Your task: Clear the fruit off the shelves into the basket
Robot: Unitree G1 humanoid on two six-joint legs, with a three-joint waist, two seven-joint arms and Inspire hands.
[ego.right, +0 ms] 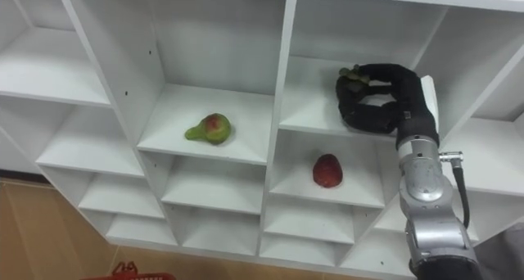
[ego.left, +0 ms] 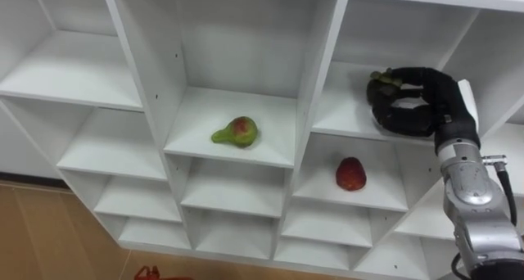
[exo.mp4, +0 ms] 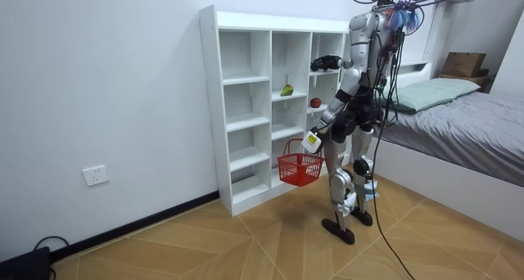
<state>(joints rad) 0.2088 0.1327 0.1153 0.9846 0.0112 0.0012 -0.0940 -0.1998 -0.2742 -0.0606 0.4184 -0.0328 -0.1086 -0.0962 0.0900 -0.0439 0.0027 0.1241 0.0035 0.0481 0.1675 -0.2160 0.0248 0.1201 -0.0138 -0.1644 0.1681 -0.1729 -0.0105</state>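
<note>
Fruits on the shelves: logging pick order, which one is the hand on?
The dark green fruit in the compartment above the red fruit: the right hand curls round it. The green pear and red fruit lie untouched.

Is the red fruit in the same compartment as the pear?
No, the red fruit lies one column right of the pear and one shelf lower, under the dark green fruit that the right hand curls round.

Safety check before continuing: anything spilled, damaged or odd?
Nothing stands out. Pear and red fruit rest on their shelves, the right robot hand curls round a dark green fruit, the left robot hand holds the red basket.
</note>
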